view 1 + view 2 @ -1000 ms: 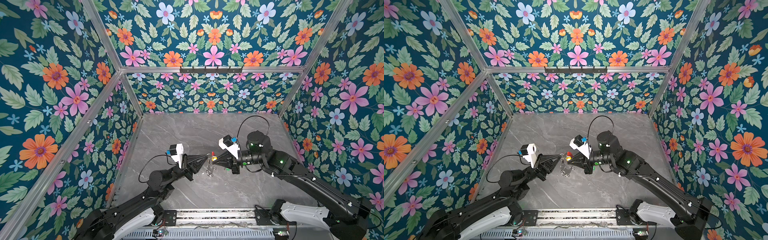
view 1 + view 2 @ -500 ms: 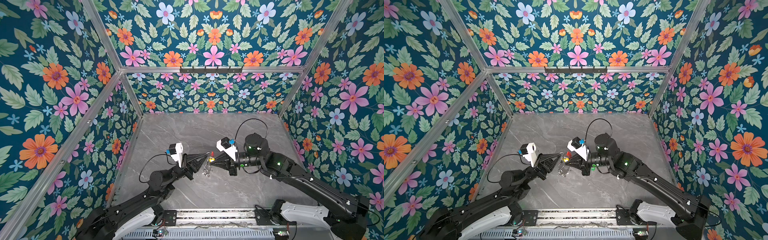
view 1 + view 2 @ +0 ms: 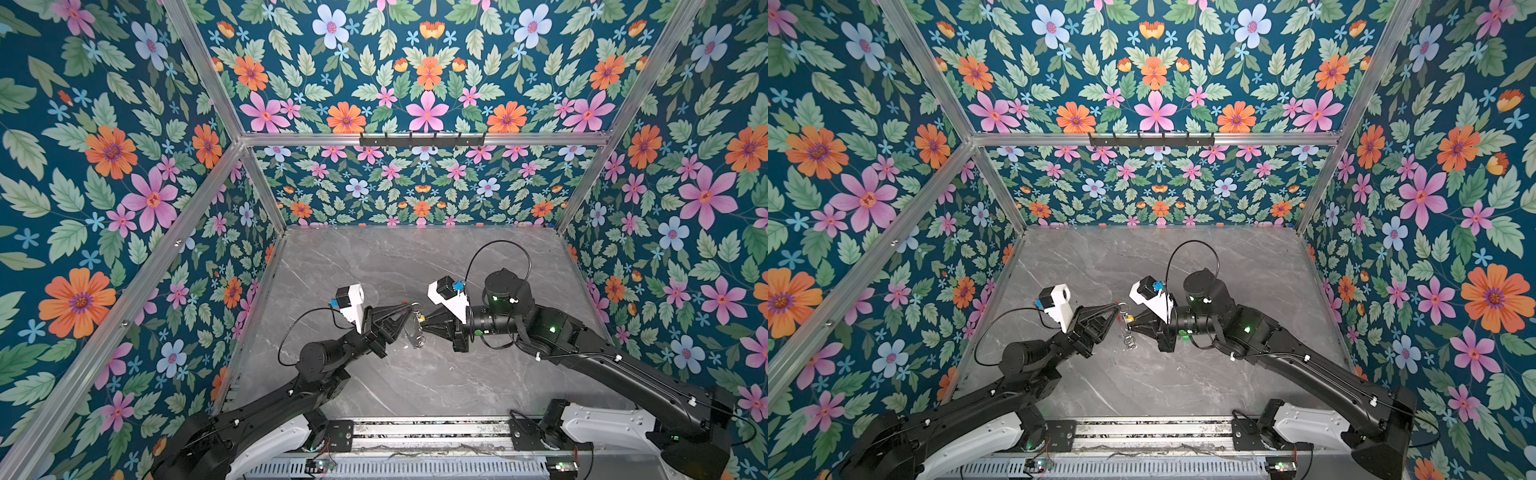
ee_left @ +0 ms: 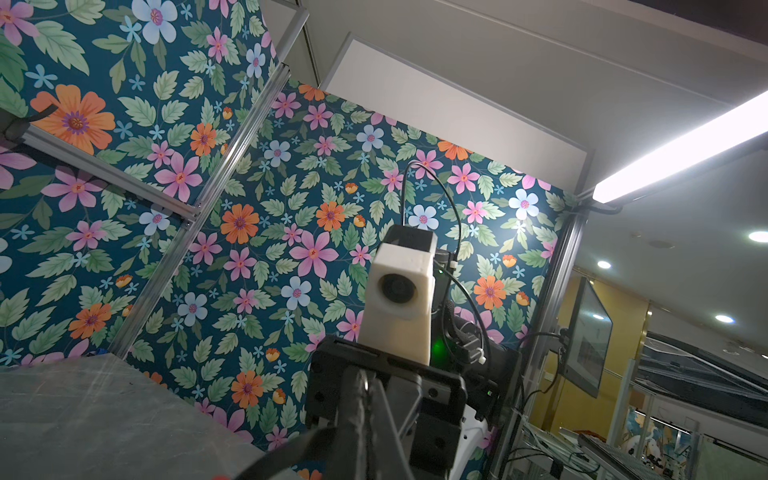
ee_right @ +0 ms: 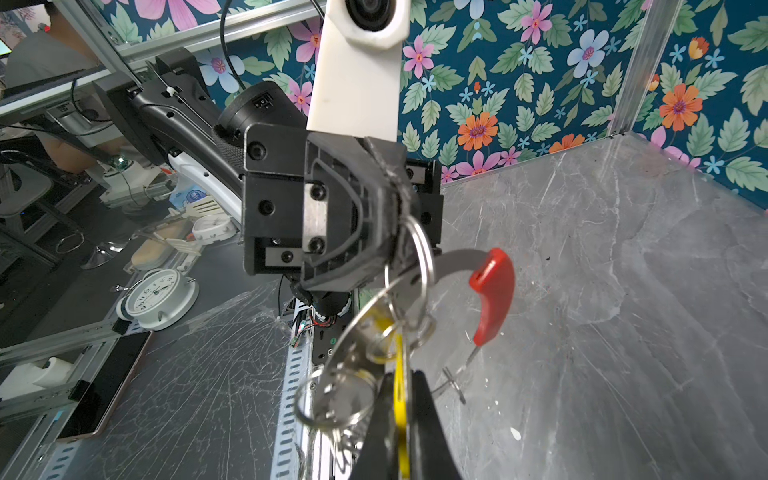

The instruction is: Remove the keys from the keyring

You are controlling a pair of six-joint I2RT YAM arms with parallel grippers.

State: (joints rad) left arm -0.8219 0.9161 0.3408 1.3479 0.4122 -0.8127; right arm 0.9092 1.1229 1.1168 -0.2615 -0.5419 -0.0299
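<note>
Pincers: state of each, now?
Left pincer: closed, holding the keyring.
Right pincer: closed, holding the yellow-tagged key by its tag.

Both top views are taken from high at the front, angled down; the whole marble tabletop point(image 3: 374, 257) is shared. The left wrist view is tilted upward, the right wrist camera point(image 4: 398, 286) being faced closely. In the right wrist view the left gripper point(image 5: 401, 245) and keyring point(image 5: 492, 291) are faced at close range.
</note>
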